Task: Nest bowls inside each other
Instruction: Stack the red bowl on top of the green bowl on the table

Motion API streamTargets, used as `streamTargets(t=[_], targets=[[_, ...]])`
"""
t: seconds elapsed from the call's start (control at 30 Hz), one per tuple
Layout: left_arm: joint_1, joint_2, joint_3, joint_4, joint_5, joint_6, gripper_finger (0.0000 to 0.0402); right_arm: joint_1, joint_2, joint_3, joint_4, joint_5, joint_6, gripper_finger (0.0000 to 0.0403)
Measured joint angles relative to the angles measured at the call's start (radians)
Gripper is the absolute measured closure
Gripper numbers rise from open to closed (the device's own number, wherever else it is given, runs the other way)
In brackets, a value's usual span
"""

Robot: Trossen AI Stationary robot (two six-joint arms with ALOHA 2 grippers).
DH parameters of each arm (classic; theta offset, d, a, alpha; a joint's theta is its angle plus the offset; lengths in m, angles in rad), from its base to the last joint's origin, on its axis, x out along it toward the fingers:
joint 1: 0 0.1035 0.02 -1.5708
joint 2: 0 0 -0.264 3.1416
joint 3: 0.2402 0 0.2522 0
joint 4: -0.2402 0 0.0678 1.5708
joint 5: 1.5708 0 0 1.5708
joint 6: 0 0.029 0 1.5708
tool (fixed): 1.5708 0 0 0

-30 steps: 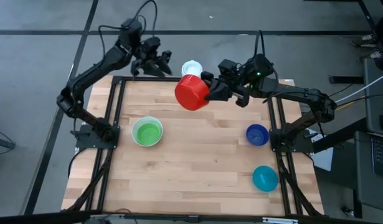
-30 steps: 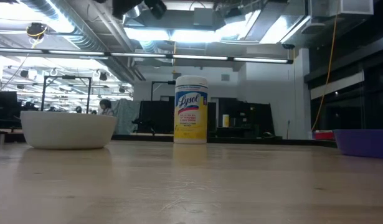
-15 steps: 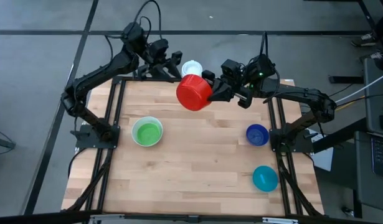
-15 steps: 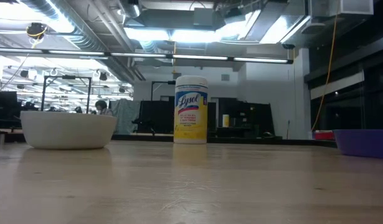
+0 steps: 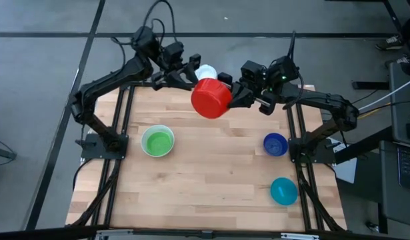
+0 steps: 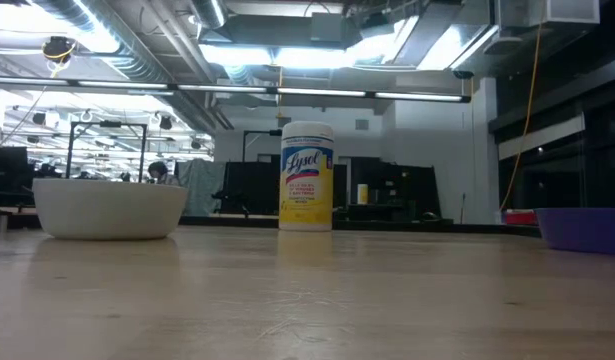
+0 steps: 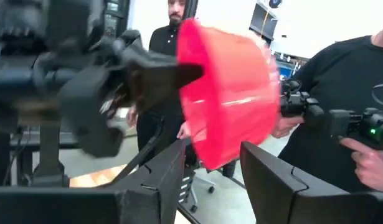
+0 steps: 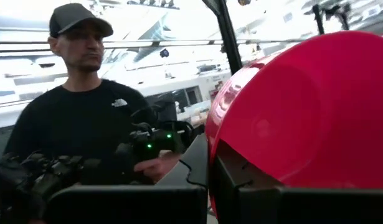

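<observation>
Both arms are dark, nearly black, built of slim jointed links that rise from bases clamped to the black metal frame along the table's sides. The left arm [image 5: 105, 77] carries a thin black cable looping above its wrist; the right arm [image 5: 321, 107] has a cable standing up near its wrist and a small green light glowing on the wrist housing. The left gripper [image 7: 210, 180] ends in two flat, angular matte-black fingers with stepped inner edges. The right gripper [image 5: 235, 93] has blocky black fingers of the same matte finish.
</observation>
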Motion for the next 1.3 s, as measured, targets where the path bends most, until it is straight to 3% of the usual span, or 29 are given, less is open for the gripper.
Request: streamTargets(t=[0.3,0.77,1.3], targets=[[-0.016,0.067,-0.001,0.163,0.004,-0.092,0.0248,0.000,0.052,0.047,-0.008,-0.054,0.049,0.0401],[0.006,0.001,0.049,0.120,0.030,-0.086,0.0248,-0.011,0.060,0.121,-0.004,-0.079,0.048,0.0401],[-0.059,-0.001,0.048,0.118,0.009,-0.070,0.0248,-0.018,0.069,0.121,-0.026,-0.079,0.049,0.0401]])
